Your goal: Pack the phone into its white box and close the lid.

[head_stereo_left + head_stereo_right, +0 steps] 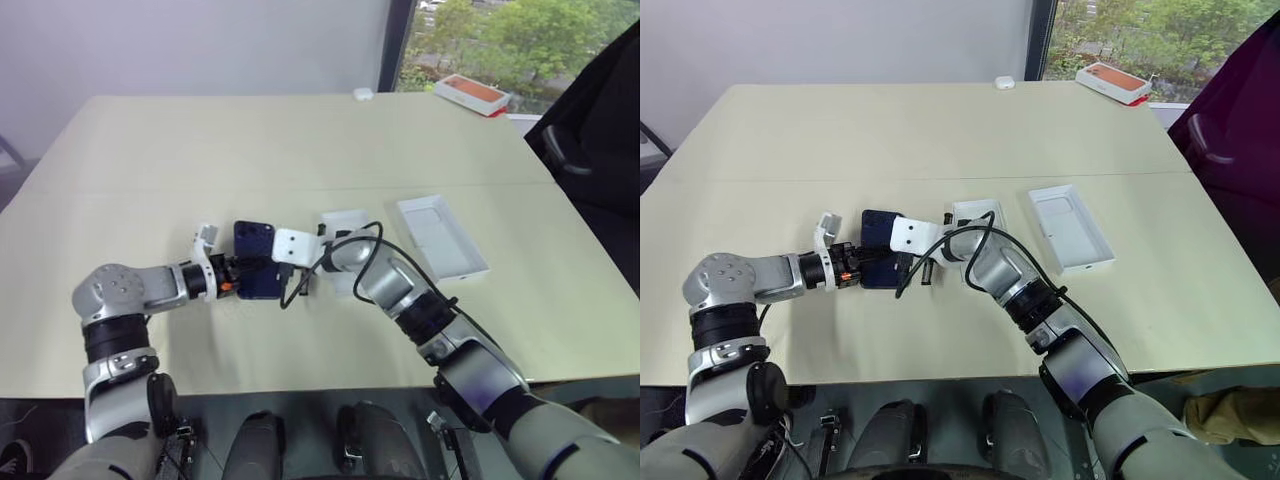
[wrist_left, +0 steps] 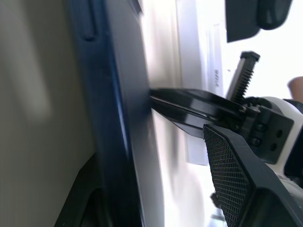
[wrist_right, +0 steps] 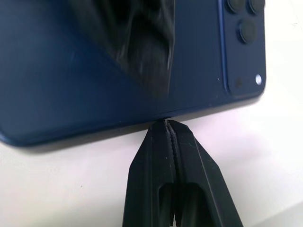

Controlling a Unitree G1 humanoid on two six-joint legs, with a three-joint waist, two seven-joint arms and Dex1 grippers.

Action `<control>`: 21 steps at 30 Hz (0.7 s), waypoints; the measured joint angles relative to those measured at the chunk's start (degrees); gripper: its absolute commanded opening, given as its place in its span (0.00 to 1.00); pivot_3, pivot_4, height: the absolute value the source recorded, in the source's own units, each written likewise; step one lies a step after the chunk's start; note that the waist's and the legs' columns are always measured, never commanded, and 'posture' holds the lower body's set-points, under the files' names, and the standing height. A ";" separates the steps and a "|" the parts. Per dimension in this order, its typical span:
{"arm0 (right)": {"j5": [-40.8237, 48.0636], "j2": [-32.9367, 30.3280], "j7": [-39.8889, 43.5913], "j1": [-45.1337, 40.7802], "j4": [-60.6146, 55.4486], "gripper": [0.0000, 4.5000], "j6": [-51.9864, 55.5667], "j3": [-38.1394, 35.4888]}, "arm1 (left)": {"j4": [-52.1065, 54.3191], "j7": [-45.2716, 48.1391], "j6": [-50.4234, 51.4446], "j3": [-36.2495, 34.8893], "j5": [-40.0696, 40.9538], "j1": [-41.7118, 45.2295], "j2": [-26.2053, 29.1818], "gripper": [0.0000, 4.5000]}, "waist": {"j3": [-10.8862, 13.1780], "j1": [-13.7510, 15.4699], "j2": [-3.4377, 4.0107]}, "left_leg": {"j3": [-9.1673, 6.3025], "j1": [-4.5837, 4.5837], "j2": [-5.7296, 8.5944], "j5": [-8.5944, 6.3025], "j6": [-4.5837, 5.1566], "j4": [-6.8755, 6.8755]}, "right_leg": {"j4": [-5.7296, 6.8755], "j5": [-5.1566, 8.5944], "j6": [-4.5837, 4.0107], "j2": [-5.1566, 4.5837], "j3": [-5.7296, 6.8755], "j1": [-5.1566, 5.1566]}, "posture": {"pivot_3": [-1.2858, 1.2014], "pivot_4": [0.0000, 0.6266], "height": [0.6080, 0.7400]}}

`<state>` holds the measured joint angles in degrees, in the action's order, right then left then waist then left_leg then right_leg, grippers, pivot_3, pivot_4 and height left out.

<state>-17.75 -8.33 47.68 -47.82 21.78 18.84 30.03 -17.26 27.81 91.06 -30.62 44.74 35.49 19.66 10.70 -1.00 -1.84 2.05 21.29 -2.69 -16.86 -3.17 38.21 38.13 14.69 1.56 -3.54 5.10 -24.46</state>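
Observation:
The dark navy phone (image 1: pixel 256 262) is tipped up off the table between my two grippers, and its back and camera cluster (image 3: pixel 244 28) face the right wrist camera. My left gripper (image 1: pixel 238 273) is open and straddles one long edge of the phone (image 2: pixel 118 118). Its meshed pad (image 2: pixel 232 175) stands a little off the phone's face. My right gripper (image 3: pixel 166 124) is shut, holds nothing, and its tips press on the phone's long edge. The white box (image 1: pixel 975 212) lies just behind my right wrist, partly hidden. The lid (image 1: pixel 1070 228) lies farther right, open side up.
A flat orange-topped box (image 1: pixel 472 92) and a small white object (image 1: pixel 362 94) sit at the table's far edge. A dark chair (image 1: pixel 590 130) stands past the right edge. Bare tabletop (image 1: pixel 200 150) stretches behind and to the left of the phone.

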 measured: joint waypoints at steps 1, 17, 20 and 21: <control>0.00 -0.02 -0.02 0.09 -0.09 0.01 -0.06 -0.01 | 0.05 -0.26 0.37 -0.17 0.18 -0.03 -0.02 0.55 | 0.00 -0.01 0.00 | -0.01 0.00 -0.01 0.01 -0.01 -0.02 | 0.00 0.00 0.00 0.01 0.01 -0.01 | 0.52 0.24 1.00; 0.01 -0.40 -0.60 0.64 -0.32 0.01 -0.69 -0.03 | 2.90 1.84 -3.15 -0.54 2.14 -4.41 2.10 0.55 | 0.00 -0.17 0.00 | -0.02 0.00 -0.05 0.02 -0.04 -0.03 | -0.02 0.00 -0.01 -0.02 0.01 -0.02 | 0.52 0.24 1.00; 0.01 -0.44 -0.73 0.79 -0.32 0.01 -0.94 -0.03 | 2.90 1.61 -3.76 -1.54 2.17 -4.79 2.66 0.55 | 0.01 -0.16 0.01 | -0.02 0.00 -0.05 0.02 -0.04 -0.03 | -0.02 -0.01 -0.01 -0.02 0.01 -0.02 | 0.52 0.24 1.00; 0.01 -0.48 -0.74 0.81 -0.32 0.01 -1.01 -0.03 | 2.91 1.52 -3.86 -1.91 2.22 -4.98 2.69 0.55 | 0.00 -0.15 0.01 | -0.02 0.00 -0.05 0.02 -0.04 -0.03 | -0.02 -0.01 -0.01 -0.02 0.01 -0.02 | 0.52 0.24 1.00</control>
<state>-17.75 -8.81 46.94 -47.01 21.45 17.83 30.00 -14.34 29.33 87.20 -32.53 46.96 30.51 22.35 10.71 -1.15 -1.83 2.02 21.29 -2.75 -16.84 -3.22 38.18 38.11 14.69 1.55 -3.56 5.11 -24.48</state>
